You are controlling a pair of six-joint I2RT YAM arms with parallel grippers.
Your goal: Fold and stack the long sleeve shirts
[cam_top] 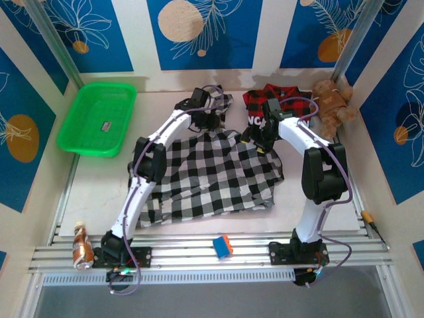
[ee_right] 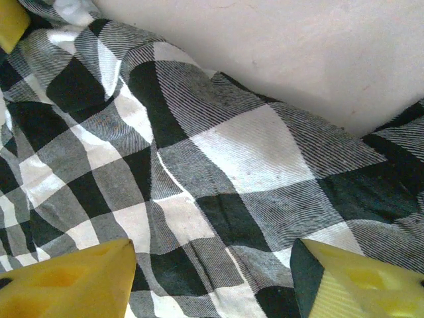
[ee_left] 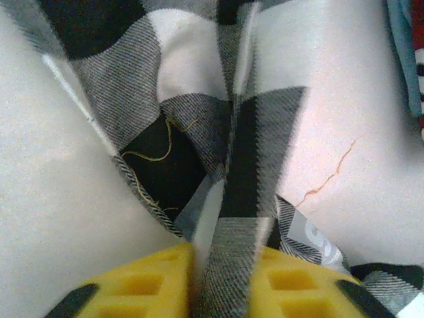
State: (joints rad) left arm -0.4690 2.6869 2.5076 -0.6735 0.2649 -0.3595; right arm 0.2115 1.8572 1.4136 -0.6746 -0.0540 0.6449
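Yellow-padded left gripper (ee_left: 222, 275) is clenched on a raised fold of the black-and-white checked cloth shirt (ee_left: 192, 126), near its far edge (a loose yellow thread shows on the weave). The right gripper (ee_right: 212, 278) hangs with its jaws apart over the same shirt, grasping nothing. That shirt lies spread and wrinkled across the middle of the white table (cam_top: 99, 179), both arms reaching over it. There are two shirts: the second, a red-and-black plaid cloth shirt (cam_top: 299, 103) with a black band of white letters, lies bunched at the far side. One brown plush teddy bear (cam_top: 333, 101) sits just beside it, and one green plastic basket (cam_top: 99, 119) stands far left, well apart.
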